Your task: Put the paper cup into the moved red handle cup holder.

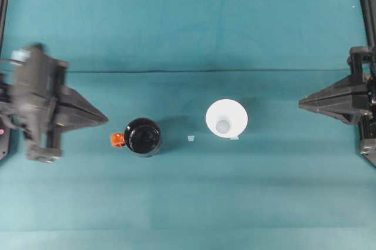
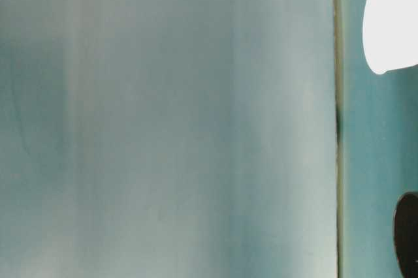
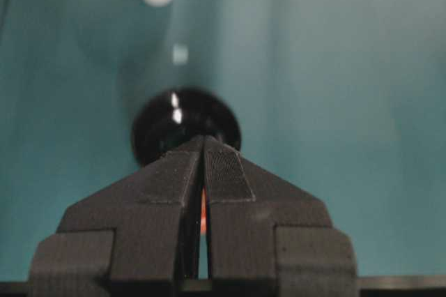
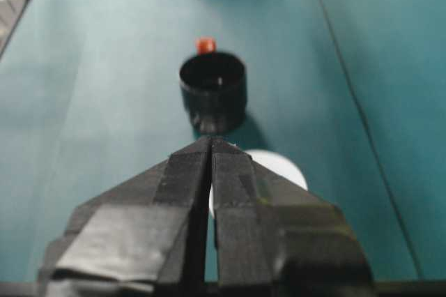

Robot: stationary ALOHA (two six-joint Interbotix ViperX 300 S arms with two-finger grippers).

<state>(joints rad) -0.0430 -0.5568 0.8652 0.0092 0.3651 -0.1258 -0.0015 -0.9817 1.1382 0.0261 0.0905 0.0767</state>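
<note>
holder [image 1: 143, 137] just beside left gripper [image 1: 106, 120] (pressed together) — paper cup [image 1: 226, 118] apart.

Paper cup [image 1: 227, 118]: plain white, greyish base. Cup holder [image 1: 143, 137]: glossy black, red-orange handle tab. Bench [image 1: 188, 197]: teal. Tools: black.

Evenly and softly lit from above, with faint shadows only. Overexposed on the plain white paper cup [image 1: 226, 118], a flat white patch with no detail in the table-level view [image 2: 392, 20]. Two small bright glare spots on the glossy black round cup holder [image 3: 185, 124], and a soft shadow on the teal cloth [image 1: 176, 39] just beside that holder, on the side toward the cup. Motion-blurred on the dark left gripper [image 1: 106, 120]. Out of focus beyond the holder in the left wrist view; hazy, washed-out backdrop at table level.
</note>
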